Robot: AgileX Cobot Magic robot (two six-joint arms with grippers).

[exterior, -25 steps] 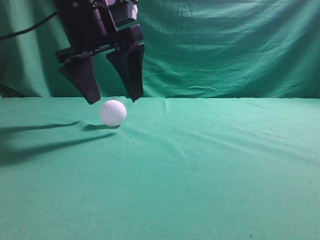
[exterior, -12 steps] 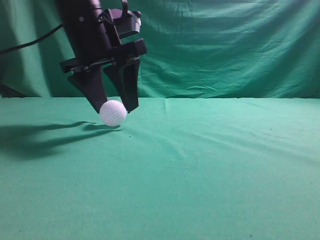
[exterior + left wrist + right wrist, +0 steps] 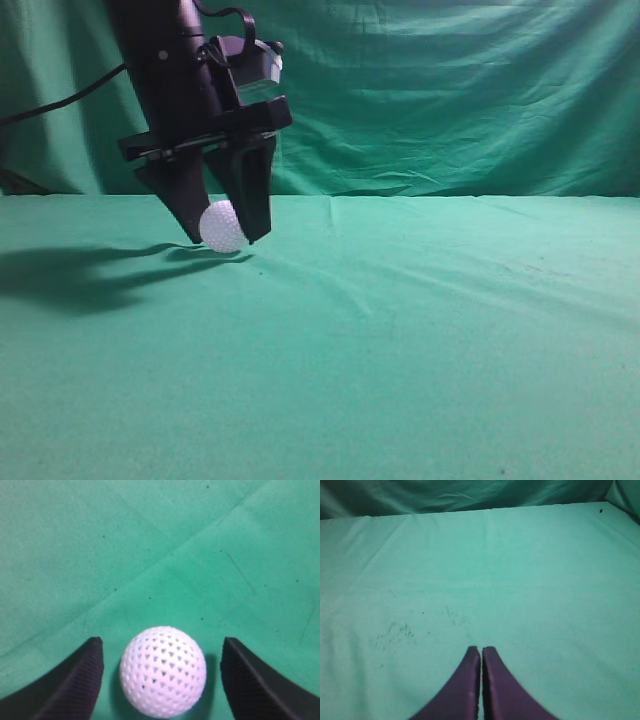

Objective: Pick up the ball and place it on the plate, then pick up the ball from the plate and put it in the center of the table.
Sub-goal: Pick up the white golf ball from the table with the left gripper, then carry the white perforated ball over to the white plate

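Observation:
The white dimpled ball (image 3: pixel 222 227) rests on the green table (image 3: pixel 400 330) at the left. My left gripper (image 3: pixel 224 236) is open and lowered around it, one black finger on each side. In the left wrist view the ball (image 3: pixel 163 671) sits between the two fingers of the left gripper (image 3: pixel 161 652) with a gap on both sides. My right gripper (image 3: pixel 481 651) is shut and empty over bare green cloth (image 3: pixel 520 580); it does not show in the exterior view. No plate is in view.
A draped green backdrop curtain (image 3: pixel 450 90) hangs behind the table's far edge. A black cable (image 3: pixel 60 95) runs off to the left from the left arm. The arm's shadow lies on the cloth at the left.
My left gripper has come down from just above the ball to straddle it. The ball has stayed where it was.

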